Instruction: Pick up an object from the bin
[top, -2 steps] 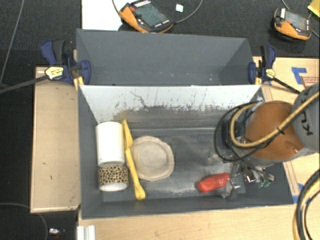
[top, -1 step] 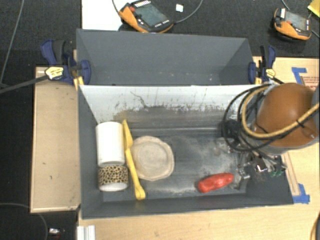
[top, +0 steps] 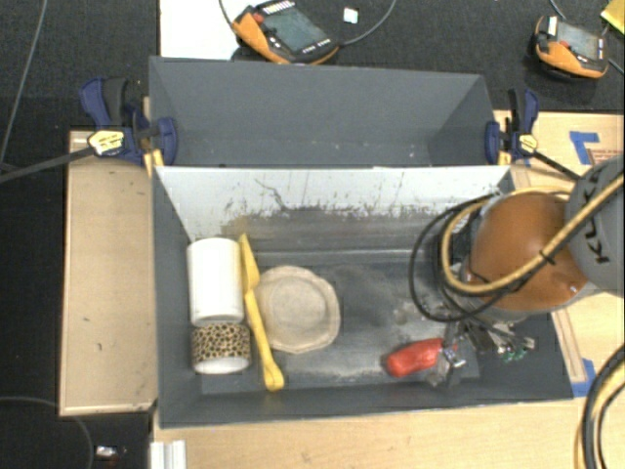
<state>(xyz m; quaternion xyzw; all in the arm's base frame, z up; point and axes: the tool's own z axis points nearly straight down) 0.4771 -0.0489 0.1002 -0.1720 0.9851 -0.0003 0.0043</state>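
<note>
Item: end effector [top: 451, 358], low over bin [top: 312, 106] floor; spread or pressed together, you cannot tell. Red lump [top: 412, 360] just beside it, view-left: your likely pick, lying isolated. Beige disc [top: 296, 308], yellow stick [top: 256, 320], white cylinder [top: 216, 279] farther left, clustered.

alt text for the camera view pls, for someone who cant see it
The robot's end effector is down at the right end of a small red object in the lower right of the grey bin. At left lie a white cylinder, a yellow stick and a beige disc.
</note>
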